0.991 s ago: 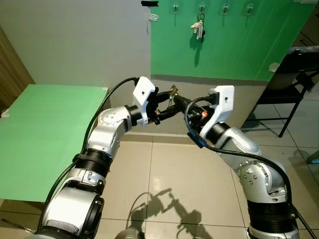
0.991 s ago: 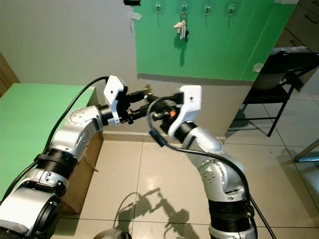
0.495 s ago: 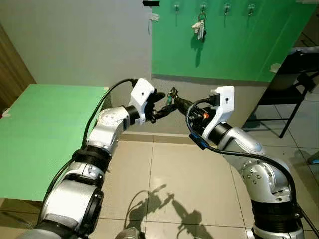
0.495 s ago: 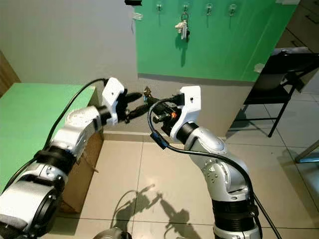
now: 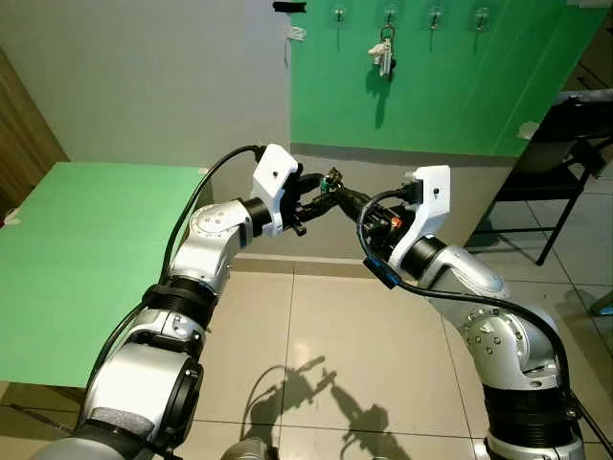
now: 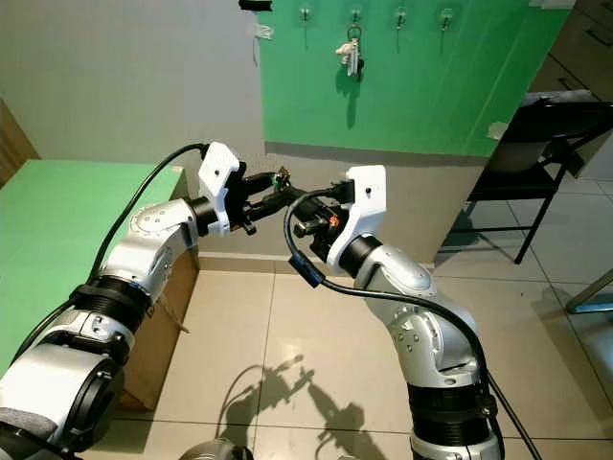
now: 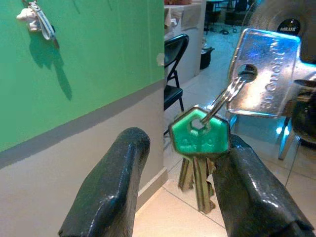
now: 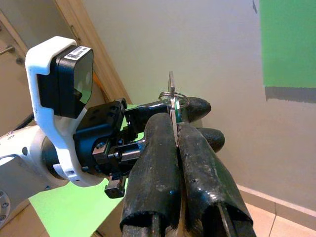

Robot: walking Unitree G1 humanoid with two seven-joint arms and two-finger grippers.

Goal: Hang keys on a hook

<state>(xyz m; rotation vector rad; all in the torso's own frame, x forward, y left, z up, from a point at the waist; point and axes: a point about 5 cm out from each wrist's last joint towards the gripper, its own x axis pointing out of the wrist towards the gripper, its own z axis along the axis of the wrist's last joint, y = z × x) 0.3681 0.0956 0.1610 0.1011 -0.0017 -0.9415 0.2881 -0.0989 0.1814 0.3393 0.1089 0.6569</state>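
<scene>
My right gripper (image 8: 175,143) is pinched tight on the flat silver key (image 7: 266,69); in its wrist view the two black fingers (image 8: 153,168) press together with the thin metal edge and the split ring standing up between them. That grip takes the weight of the whole bunch of keys (image 7: 200,158), so the green-capped key (image 7: 200,136) and the brass ones below it dangle freely from the ring.

My left gripper (image 7: 180,192) sits with its fingers (image 7: 116,182) spread around that hanging bunch. The green cap rests against one finger and the other stands apart from it, so nothing is clamped on that side. I read this as a handover in mid-air, or a regrip: one hand steadies the bunch so the other can take hold at a better place, probably leaving the ring free to slip over a peg.

Both arms meet in front of my chest, above the tiled floor (image 5: 316,335) and beside the green table (image 5: 86,259).

Up on the green wall panel (image 5: 431,86) is a row of hooks (image 5: 435,14). One already carries another key bunch (image 5: 382,56); the hooks beside it look free. They are well apart from my grippers, so the hanging itself is not yet begun.
</scene>
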